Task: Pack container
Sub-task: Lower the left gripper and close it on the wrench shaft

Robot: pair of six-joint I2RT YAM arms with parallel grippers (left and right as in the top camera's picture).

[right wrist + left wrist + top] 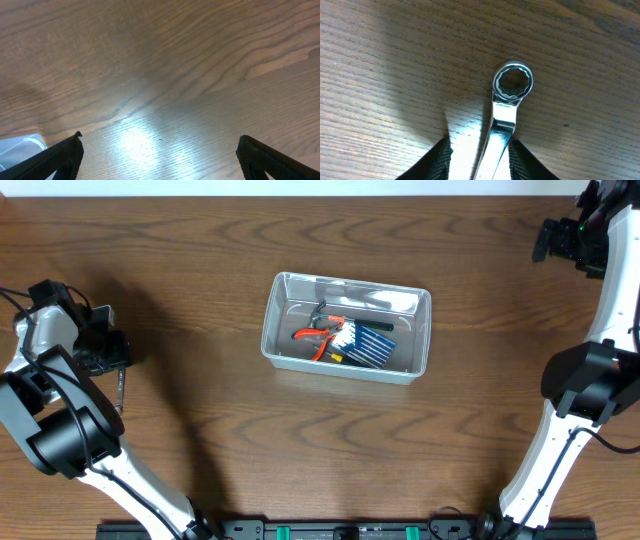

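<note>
Chrome wrench (501, 120) on the left of the table (200, 470): is the left gripper (477, 142) holding it yet? the first watcher is asking.

Not firmly, as far as the wrist view is showing, the second is answering. Its jaws are standing partly open astride the shaft. One finger (522, 167) is touching the metal, while a strip of wood is showing on the other side. Judging by that, the pick-up step is in hand.

And where is the container (345, 280) sitting?

At the middle of the table, well apart to the right of the wrench, already holding orange-handled pliers (320, 340) and a blue case (368, 345). The right gripper (159, 142) is hanging wide open and empty at the far right.

So what is the next move calling for?

Probably a snug squeeze on the shaft, a lift clear of the wood, then a carry rightward over the rim, keeping the thin wrench from twisting.
</note>
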